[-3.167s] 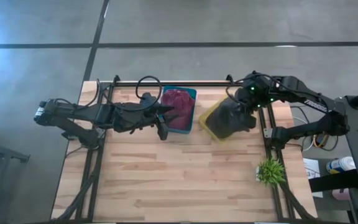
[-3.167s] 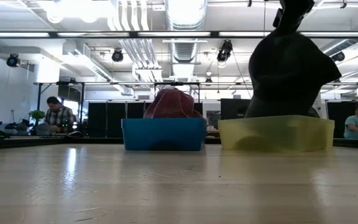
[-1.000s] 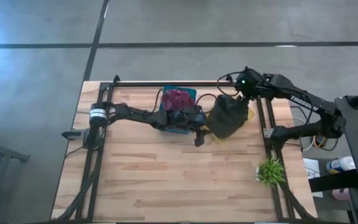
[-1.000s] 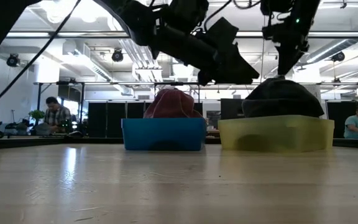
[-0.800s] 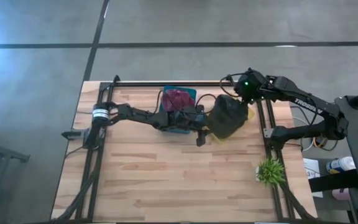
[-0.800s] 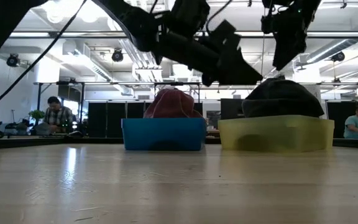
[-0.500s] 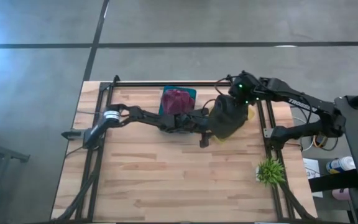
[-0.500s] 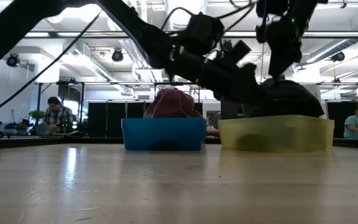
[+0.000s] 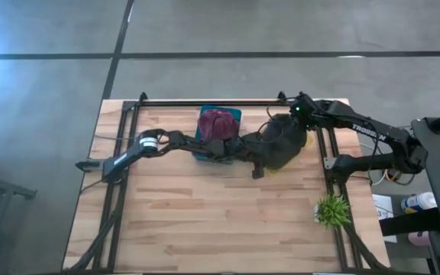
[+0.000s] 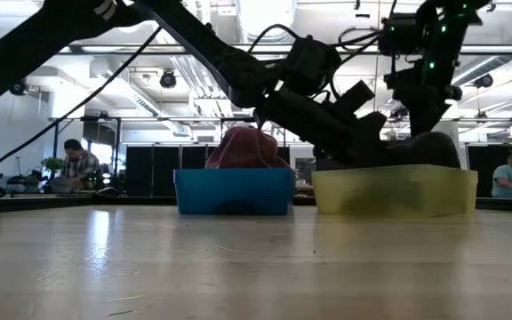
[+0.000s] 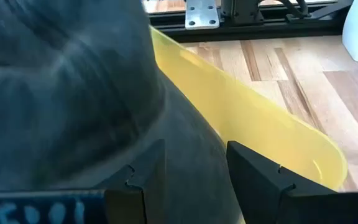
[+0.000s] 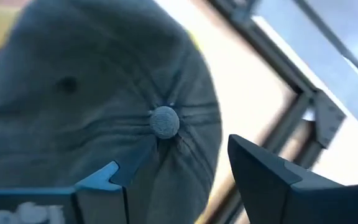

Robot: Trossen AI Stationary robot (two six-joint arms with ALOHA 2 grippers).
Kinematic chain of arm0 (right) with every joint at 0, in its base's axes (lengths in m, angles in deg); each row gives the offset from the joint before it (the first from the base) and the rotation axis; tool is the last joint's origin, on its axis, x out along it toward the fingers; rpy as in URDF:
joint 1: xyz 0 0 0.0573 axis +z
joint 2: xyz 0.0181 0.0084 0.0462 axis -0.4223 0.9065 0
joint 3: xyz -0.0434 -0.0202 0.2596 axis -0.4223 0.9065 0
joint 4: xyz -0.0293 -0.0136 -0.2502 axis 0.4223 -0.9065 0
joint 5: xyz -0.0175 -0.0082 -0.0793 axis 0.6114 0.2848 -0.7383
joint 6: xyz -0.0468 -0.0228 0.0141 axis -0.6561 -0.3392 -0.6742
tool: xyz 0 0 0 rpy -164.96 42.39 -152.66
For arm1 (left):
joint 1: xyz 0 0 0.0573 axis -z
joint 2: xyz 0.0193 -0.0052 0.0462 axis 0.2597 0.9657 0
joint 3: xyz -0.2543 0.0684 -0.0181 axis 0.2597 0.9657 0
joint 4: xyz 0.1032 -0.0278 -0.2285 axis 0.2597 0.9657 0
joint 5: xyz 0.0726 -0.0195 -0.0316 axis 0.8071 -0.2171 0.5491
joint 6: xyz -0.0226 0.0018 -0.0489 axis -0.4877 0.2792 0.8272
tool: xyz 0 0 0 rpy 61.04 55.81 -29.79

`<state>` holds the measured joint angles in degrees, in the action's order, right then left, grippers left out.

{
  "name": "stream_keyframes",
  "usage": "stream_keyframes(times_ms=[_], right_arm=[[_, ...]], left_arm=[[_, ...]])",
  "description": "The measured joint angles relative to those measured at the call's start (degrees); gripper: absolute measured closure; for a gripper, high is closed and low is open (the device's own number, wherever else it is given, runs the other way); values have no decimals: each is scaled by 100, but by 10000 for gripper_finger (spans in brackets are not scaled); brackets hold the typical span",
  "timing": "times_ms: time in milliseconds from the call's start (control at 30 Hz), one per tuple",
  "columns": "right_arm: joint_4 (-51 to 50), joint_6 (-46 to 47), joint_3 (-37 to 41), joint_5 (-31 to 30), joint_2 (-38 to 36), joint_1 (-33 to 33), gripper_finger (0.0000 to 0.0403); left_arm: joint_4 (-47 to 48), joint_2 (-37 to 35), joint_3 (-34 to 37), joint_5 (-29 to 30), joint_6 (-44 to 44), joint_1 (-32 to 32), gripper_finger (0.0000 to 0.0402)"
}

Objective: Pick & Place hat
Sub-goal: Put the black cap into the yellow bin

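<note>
A dark grey hat [image 9: 281, 143] lies crown up in the yellow bin [image 10: 398, 191] at the table's far right. My left gripper [image 11: 191, 180] reaches across from the left, slanting down. It is open at the hat's near-left side, with grey cloth [image 11: 185, 155] showing between its fingers and the bin's wall [image 11: 247, 118] beside them. My right gripper [image 12: 179, 180] hangs open just over the crown, pointing down, one finger on either side of the top button [image 12: 165, 121]. In the low view it is directly above the hat [image 10: 434, 147]. My left gripper has its open fingers [image 11: 145, 180] on either side of the hat's lower side; I cannot tell whether they touch the cloth. My right gripper's fingers [image 12: 98, 180] stand close over the crown; I cannot tell whether they touch it.
A maroon hat [image 9: 218, 122] fills the blue bin [image 10: 234, 191] left of the yellow one. A small green plant [image 9: 331, 210] stands near the right edge. The near half of the wooden table [image 9: 205, 229] is bare. People sit in the room behind [image 10: 83, 164].
My left gripper has gone toward the table's right edge and down, from above the blue bin to the hat's side in the yellow bin. My right gripper has sunk toward the hat's crown. The crown shows lower above the bin's rim than before.
</note>
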<state>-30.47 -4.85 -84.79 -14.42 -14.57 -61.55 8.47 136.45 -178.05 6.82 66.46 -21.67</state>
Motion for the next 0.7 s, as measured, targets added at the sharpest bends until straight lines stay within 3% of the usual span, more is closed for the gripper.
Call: stream_keyframes(times_ms=[167, 300, 467, 700], right_arm=[[595, -1, 321, -181, -10, -459, 209], [996, 32, 534, 373, -7, -630, 209], [1046, 175, 601, 955, 1, -463, 209], [965, 141, 408, 1019, -29, -40, 209]], left_arm=[[148, -30, 95, 3, 110, -4, 236], [325, -78, 123, 1, 135, -4, 236], [453, -176, 140, 21, 128, -2, 236], [886, -490, 213, 155, 365, 30, 236]])
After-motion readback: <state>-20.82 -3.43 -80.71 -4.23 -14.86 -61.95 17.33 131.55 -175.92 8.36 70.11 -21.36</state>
